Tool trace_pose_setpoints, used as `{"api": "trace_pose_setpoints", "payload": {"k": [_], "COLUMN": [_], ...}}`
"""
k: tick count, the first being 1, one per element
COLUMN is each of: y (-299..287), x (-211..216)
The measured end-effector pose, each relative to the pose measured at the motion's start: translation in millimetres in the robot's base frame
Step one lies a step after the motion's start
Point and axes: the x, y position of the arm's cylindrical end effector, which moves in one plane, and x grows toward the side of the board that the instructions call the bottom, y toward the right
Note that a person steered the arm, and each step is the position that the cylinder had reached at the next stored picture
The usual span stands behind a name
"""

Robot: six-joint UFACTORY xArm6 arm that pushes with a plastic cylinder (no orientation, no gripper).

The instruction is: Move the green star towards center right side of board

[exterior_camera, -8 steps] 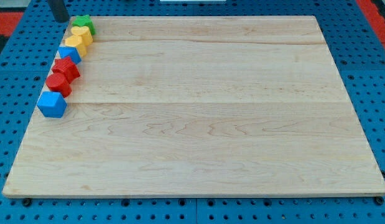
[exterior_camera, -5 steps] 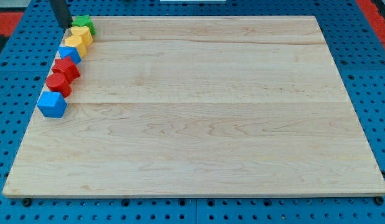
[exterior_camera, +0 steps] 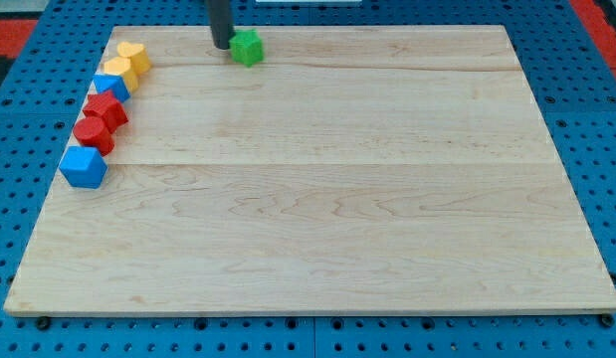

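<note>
The green star (exterior_camera: 248, 47) lies near the top edge of the wooden board (exterior_camera: 317, 199), left of the middle. My tip (exterior_camera: 221, 46) stands just to the star's left, touching or almost touching it. The dark rod rises from there out of the view's top.
A line of blocks runs along the board's left edge: two yellow blocks (exterior_camera: 134, 56) (exterior_camera: 118, 72), a blue block (exterior_camera: 111, 88), two red blocks (exterior_camera: 105, 109) (exterior_camera: 93, 133) and a blue cube (exterior_camera: 83, 167). Blue pegboard surrounds the board.
My tip has moved right along the top edge and pushed the green star away from the line of blocks at the left, toward the top middle.
</note>
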Motion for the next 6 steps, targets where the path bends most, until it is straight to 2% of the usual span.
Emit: {"api": "trace_pose_setpoints", "payload": {"k": [2, 6], "y": [78.7, 200.1], "x": [8.3, 84.5]}}
